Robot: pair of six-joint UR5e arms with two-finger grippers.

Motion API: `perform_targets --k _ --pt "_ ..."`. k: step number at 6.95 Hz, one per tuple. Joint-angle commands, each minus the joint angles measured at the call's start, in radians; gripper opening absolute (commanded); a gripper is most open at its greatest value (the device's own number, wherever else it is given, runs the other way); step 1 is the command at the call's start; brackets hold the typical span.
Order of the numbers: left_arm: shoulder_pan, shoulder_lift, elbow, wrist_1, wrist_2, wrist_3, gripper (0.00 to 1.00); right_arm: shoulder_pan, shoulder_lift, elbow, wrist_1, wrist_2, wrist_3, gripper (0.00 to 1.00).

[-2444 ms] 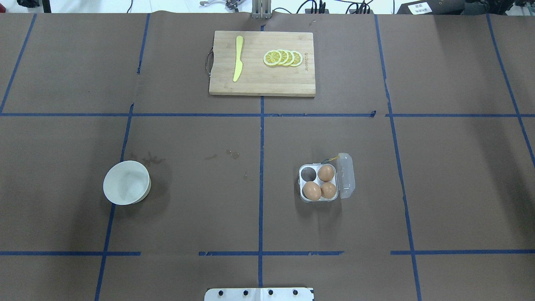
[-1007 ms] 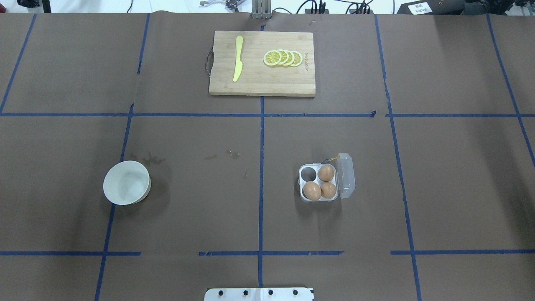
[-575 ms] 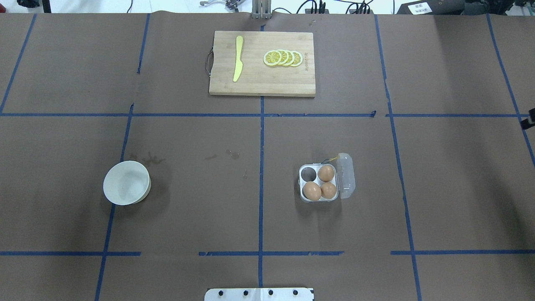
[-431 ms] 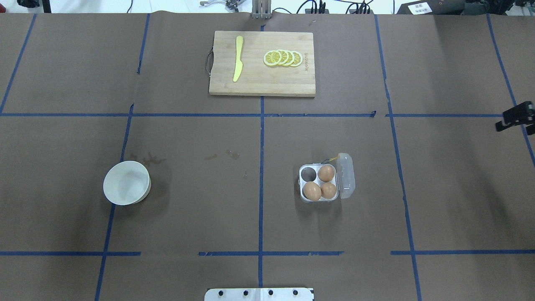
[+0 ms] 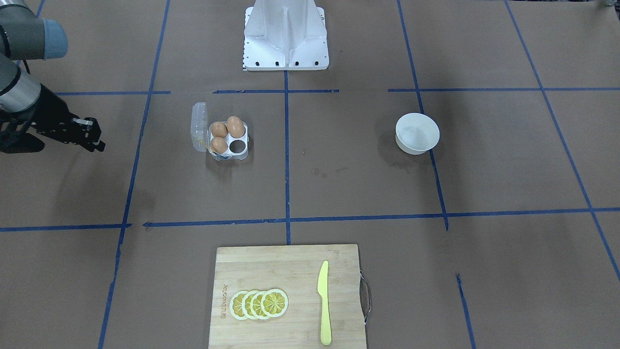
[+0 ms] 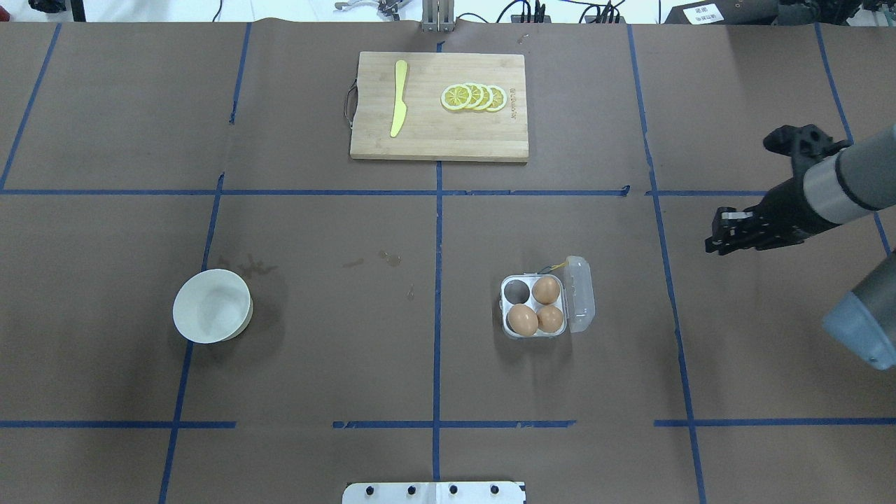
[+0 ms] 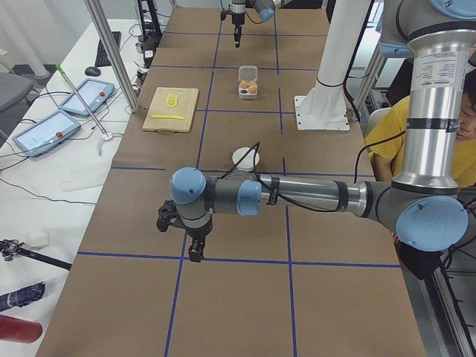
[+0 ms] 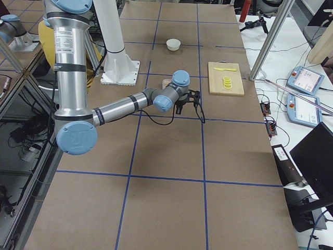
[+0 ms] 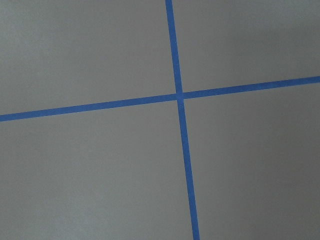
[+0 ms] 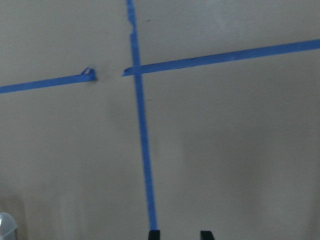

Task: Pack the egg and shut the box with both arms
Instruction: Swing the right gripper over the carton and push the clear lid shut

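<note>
The clear box stands right of centre with its lid hinged open to the right; it also shows in the front view. Three orange-brown eggs fill three cells; the far left cell is empty. No egg shows outside the box. My right gripper hovers to the right of and beyond the box, apart from it, fingers partly closed and empty. My left gripper shows only in the exterior left view, far from the box; it is empty, but I cannot tell whether it is open or closed.
A white bowl stands at the left and looks empty. A wooden cutting board at the far middle carries a yellow knife and lemon slices. The white robot base is at the near edge.
My right arm has come in from the right edge of the overhead view and moved left toward the box. Box, eggs, bowl and board have not moved.
</note>
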Motion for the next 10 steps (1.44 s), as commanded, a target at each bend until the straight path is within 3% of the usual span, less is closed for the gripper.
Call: perform_targets --k 1,3,5,6,7,8,9,10 --pt "0.0 -0.002 -0.001 0.0 0.0 0.0 1.0 -0.162 0.123 -0.001 0.002 -0.096 0.164 0.0" --pt "0.002 -0.004 -0.004 0.0 -0.002 0.0 1.0 -0.266 0.247 -0.006 -0.005 -0.136 0.31 0.0" --pt "0.003 -0.004 -0.022 0.0 -0.001 0.0 1.0 -0.291 0.332 0.024 -0.012 -0.142 0.407 0.0" --pt "0.003 -0.006 -0.024 0.0 0.0 0.002 1.0 -0.25 0.319 0.053 -0.053 -0.121 0.404 0.0" --pt "0.003 -0.007 -0.036 0.0 0.001 0.002 1.0 -0.127 0.279 0.058 -0.061 -0.007 0.391 0.0" --pt "0.003 -0.01 -0.038 -0.001 0.003 0.002 1.0 0.016 0.198 0.058 -0.061 0.113 0.307 0.0" --pt "0.005 -0.025 -0.035 0.0 0.006 0.002 1.0 0.093 0.081 0.051 -0.061 0.153 0.112 0.0" --pt "0.005 -0.027 -0.025 0.0 0.006 0.002 1.0 0.189 -0.007 0.028 -0.064 0.154 -0.068 0.48"
